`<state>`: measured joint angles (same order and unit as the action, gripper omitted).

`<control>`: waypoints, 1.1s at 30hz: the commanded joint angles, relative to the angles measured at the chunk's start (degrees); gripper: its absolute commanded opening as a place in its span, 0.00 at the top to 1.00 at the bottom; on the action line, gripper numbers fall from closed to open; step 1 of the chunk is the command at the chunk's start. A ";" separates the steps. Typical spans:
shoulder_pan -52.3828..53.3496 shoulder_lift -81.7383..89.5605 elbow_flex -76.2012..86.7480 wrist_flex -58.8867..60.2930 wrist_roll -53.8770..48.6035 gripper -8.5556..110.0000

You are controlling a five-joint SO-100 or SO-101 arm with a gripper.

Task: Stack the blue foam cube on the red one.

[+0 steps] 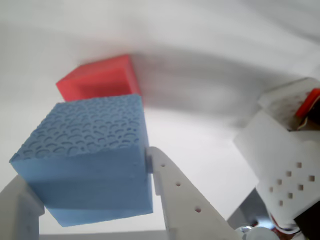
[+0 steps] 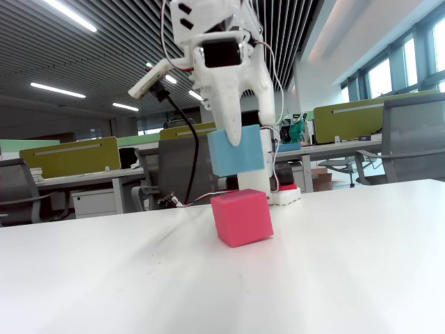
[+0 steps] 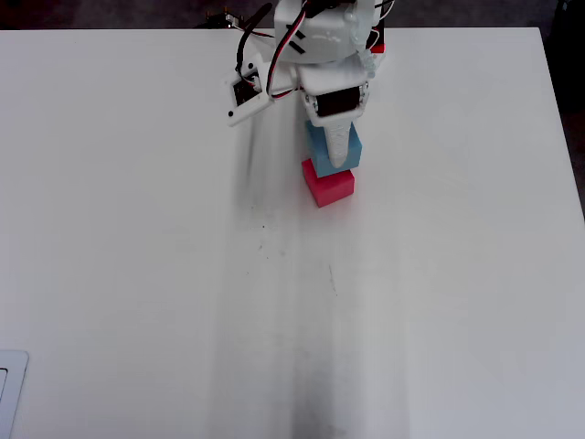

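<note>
Fixed view shows you the blue cube (image 2: 236, 152) clamped in the gripper (image 2: 238, 139), held in the air just above the red cube (image 2: 242, 217), which sits on the white table (image 2: 348, 264), not touching.

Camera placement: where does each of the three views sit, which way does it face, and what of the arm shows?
Wrist view: rides the gripper, facing down past the blue foam cube it holds.
Fixed view: at table height, facing the arm from the front.
Overhead view: looks straight down; the arm enters from the top edge.
All three show the red one.
</note>
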<state>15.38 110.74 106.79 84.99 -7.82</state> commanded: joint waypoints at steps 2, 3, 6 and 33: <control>0.88 -1.05 0.44 -1.32 0.35 0.73; 1.05 -1.41 0.62 -1.76 0.35 0.73; 1.32 -2.02 1.05 -2.90 0.35 0.73; 2.99 -1.41 7.82 -10.81 0.35 0.74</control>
<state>18.11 108.54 114.43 74.71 -7.82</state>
